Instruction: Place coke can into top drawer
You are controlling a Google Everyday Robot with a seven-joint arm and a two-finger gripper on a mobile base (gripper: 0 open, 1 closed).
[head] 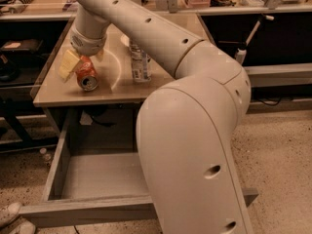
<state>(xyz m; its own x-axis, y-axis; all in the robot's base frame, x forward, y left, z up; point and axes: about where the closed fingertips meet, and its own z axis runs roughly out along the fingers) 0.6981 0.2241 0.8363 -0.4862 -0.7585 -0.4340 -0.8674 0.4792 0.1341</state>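
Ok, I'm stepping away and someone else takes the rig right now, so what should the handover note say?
Gripper: over the left part of the table, fingers closing on the coke can, which is tilted.
Top drawer: pulled open below the table; the can is not in it.
Done: can reached.
Left: grasp it, carry it out over the drawer, lower it, release.
Probably mind the second can standing just to the side.

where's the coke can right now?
Camera view: the coke can sits tilted under the gripper at the left part of the table top, left of the other can and behind the open top drawer.
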